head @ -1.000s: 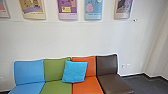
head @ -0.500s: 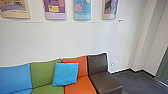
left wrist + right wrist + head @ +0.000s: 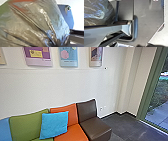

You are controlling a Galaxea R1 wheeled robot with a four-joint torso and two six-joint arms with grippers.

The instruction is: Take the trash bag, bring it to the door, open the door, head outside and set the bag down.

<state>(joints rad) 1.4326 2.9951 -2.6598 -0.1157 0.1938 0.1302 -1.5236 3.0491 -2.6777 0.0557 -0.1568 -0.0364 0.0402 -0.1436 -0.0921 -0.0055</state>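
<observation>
Trash bag: a glossy, see-through grey-brown plastic bag (image 3: 31, 25) looms close in the left wrist view, its folds running together tightly; it shows in the right wrist view too.
Left gripper: whether it is open or closed on the bag cannot be told.
Right gripper: its opening, and any hold, cannot be told either.
Seats: a blue seat (image 3: 5, 128), a green one (image 3: 27, 124), an orange one (image 3: 71, 133) and a dark brown one (image 3: 95, 128) stand in a row along the white wall (image 3: 62, 87).
Cushion: a square, bright blue cushion (image 3: 53, 124) leans across the green and orange backrests.
Glass: a tall pane (image 3: 160, 97) in a green frame (image 3: 147, 92), paving (image 3: 161, 114) beyond.
</observation>
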